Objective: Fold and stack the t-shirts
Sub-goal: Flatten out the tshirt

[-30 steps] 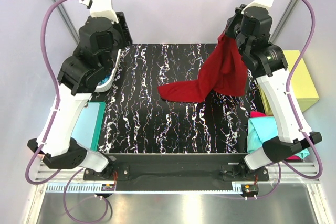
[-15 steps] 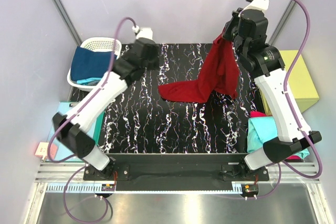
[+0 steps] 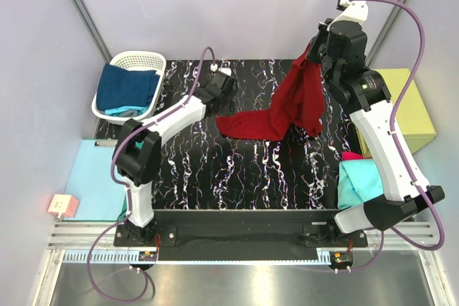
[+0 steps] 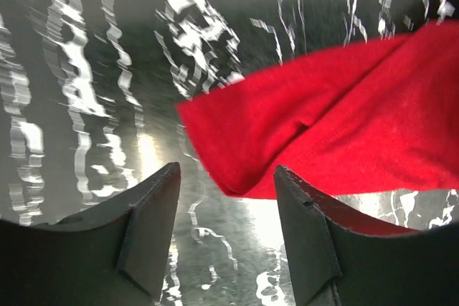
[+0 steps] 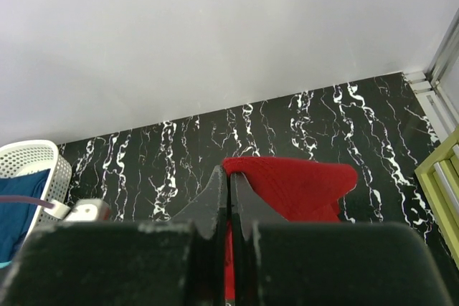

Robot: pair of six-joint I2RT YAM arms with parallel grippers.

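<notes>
So the right gripper (image 5: 228,177) is pinched tight on the dark red t-shirt (image 3: 301,102), holding one end up in the air over the far right corner of the table (image 3: 251,170). The rest of the shirt hangs down and its loose end trails flat on the black marbled top toward the middle of the table.

The left gripper (image 4: 226,170) is stretched out low over the table with its jaws apart. The tip of that trailing end sits right in front of the gap, but I can't tell if it's touching the cloth.

A white basket (image 3: 136,55) sits off the far left corner with a navy blue t-shirt (image 3: 125,87) in it. A teal t-shirt (image 3: 353,184) and a bit of magenta t-shirt (image 3: 351,155) lie at the right edge, near a yellow-green box (image 3: 416,105). A pale-blue sheet (image 3: 97,177) lies along the left edge.
</notes>
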